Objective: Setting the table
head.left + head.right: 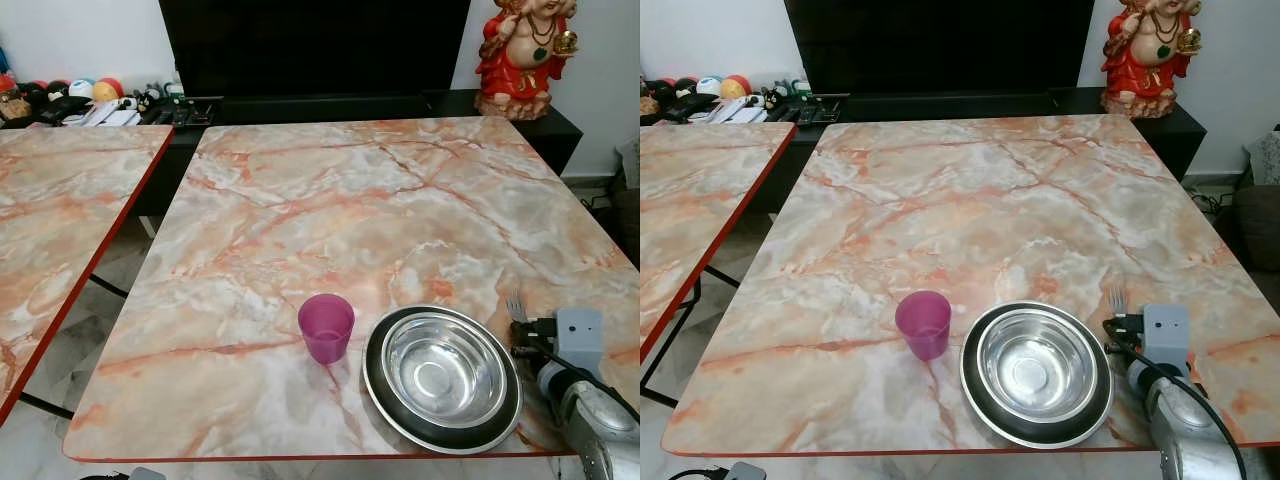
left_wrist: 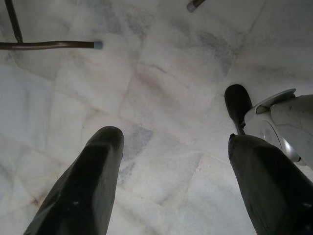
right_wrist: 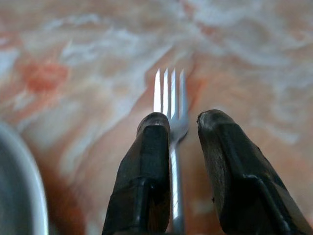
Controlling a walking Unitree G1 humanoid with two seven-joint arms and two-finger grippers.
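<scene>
Right beside the steel bowl, on its right, the right gripper sits low over the marble-patterned table, and the fork lies between its two black fingers. In the right wrist view the fork's shaft runs along the inner face of one finger, with a narrow gap to the other, and the four tines stick out past both fingertips over the tabletop. The fingers stand close together about the fork, but whether they actually press on it cannot be told. From the head views the tines show just beyond the gripper, on the side away from the table's near edge, close to the bowl's rim yet apart from it. The bowl itself rests inside a dark plate with a pale rim, near the table's front edge. To the left of the bowl stands a purple cup, upright, just beside the plate but not touching it. Beyond the bowl, at the table's far right corner, a red and gold statue stands on a dark cabinet. To the left of the bowl's table stands a second marble-patterned table. The left gripper hangs over the pale tiled floor, its fingers spread wide and holding nothing.
</scene>
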